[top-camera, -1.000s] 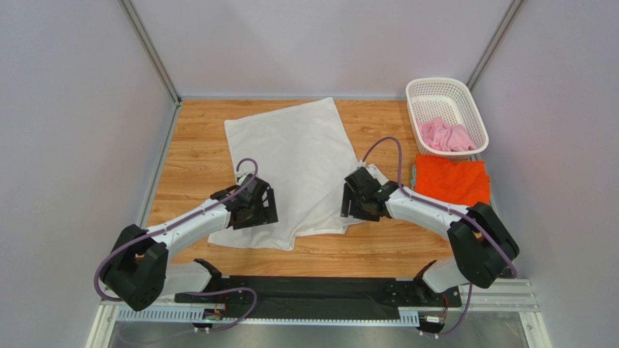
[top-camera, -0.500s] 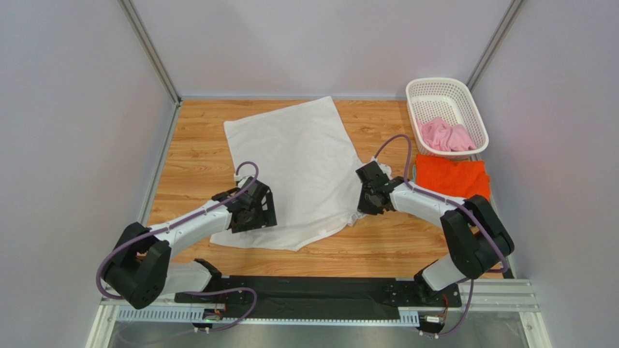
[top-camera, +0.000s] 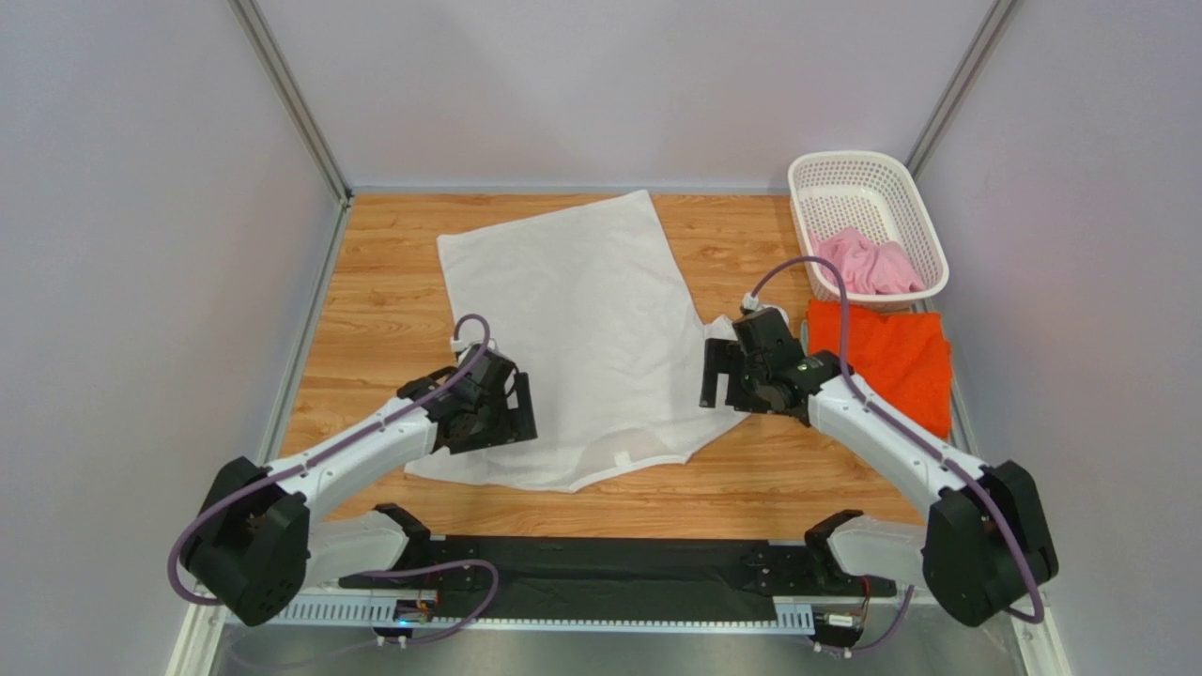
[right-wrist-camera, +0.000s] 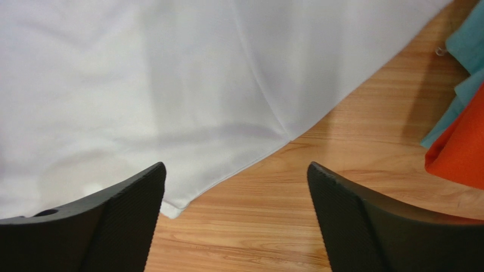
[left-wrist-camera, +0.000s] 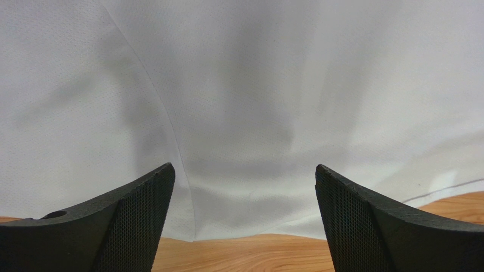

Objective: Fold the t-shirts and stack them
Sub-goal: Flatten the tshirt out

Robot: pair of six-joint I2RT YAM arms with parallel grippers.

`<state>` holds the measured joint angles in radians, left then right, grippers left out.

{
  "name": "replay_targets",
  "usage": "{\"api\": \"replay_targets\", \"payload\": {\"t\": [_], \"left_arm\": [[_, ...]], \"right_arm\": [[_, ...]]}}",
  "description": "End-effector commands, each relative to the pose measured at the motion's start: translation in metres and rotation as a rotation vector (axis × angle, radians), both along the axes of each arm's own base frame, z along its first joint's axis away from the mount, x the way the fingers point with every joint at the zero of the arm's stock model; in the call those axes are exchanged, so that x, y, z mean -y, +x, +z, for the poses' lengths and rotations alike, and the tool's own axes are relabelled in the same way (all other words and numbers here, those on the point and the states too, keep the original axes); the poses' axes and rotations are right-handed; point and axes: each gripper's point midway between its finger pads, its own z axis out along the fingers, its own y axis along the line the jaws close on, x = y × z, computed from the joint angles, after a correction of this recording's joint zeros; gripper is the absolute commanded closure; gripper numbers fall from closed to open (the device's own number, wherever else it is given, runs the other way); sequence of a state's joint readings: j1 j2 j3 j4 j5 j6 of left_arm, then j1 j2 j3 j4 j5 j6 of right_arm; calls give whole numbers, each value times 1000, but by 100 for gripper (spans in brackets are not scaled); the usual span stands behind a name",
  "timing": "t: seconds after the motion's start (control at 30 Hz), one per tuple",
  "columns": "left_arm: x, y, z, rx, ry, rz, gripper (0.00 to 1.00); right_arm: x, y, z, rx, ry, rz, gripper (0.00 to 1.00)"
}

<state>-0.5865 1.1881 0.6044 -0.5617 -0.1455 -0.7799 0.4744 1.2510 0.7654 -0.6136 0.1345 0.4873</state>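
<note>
White shirt (top-camera: 579,331) lies spread flat mid-table, turned a bit off square, collar at the near edge, hem toward the far wall. Mostly smooth; wrist views show soft creases + a long seam line. A bit of sleeve pokes out at its R edge.

L gripper (left-wrist-camera: 243,170) hangs over the shirt's near-L part. Its fingers (left-wrist-camera: 130,221) are wide apart w/ nothing btwn them, only white cloth below, plus a strip of wood at the near edge. Can't tell if the tips touch the cloth.

R gripper (right-wrist-camera: 236,165) sits over the shirt's R edge, by that sleeve bit. Fingers also spread wide, gripping nothing; cloth edge and bare wood show below.

Orange shirt (top-camera: 889,352) is folded on the R side of the table, just R of the R gripper and apart from the white one, w/ wood btwn them. R arm crosses over its near-L part. A teal cloth (right-wrist-camera: 468,42) edge shows right beside the orange.

Basket (top-camera: 861,172), white lattice, stands in the far-R corner, just beyond the orange shirt. Pink shirt (top-camera: 868,264) lies crumpled in its near end; far end shows bare lattice.

Table (top-camera: 374,282) is wood-grain. Pale grey walls on 3 sides, metal posts at the far corners. Black rail (top-camera: 607,571) w/ both arm bases runs along the near edge.
</note>
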Motion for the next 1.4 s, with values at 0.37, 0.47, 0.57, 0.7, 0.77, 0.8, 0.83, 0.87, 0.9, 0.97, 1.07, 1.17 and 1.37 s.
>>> {"api": "replay_targets", "payload": {"t": [0.37,0.47,0.57,0.7,0.77,0.8,0.83,0.87,0.9,0.97,1.07,1.17,1.37], "left_arm": [[-8,48,22,92,87,85,0],[-2,39,1,16,75,70,0],[12,23,-16,-71,7,30,0],[26,1,-24,-122,-48,-37,0],[33,-5,-22,-117,-64,-42,0],[39,-15,-23,-119,-70,-71,0],[44,-19,-24,-123,-87,-59,0],[48,-24,-25,-128,-99,-56,0],[54,-38,-30,-153,-111,-79,0],[73,-48,-27,-157,-189,-70,0],[109,-68,-21,-129,-288,-113,0],[154,-86,-21,-85,-368,-202,0],[228,-63,-4,-40,-471,-271,0]], "right_arm": [[-67,15,21,20,241,50,0],[-59,29,6,10,157,3,0],[-57,44,-20,-39,73,-21,0],[-55,79,-34,-47,-6,-31,0],[-57,101,-30,-45,-18,-38,0],[-55,106,-44,-70,-49,-27,0],[-61,119,-38,-58,-46,-23,0],[-63,123,-40,-68,-49,-15,0],[-68,130,-41,-67,-51,6,0],[-80,148,-46,-62,-46,34,0],[-111,169,-53,-79,23,132,0],[-164,180,-46,-69,131,293,0],[-219,197,-26,7,168,484,0]]}}
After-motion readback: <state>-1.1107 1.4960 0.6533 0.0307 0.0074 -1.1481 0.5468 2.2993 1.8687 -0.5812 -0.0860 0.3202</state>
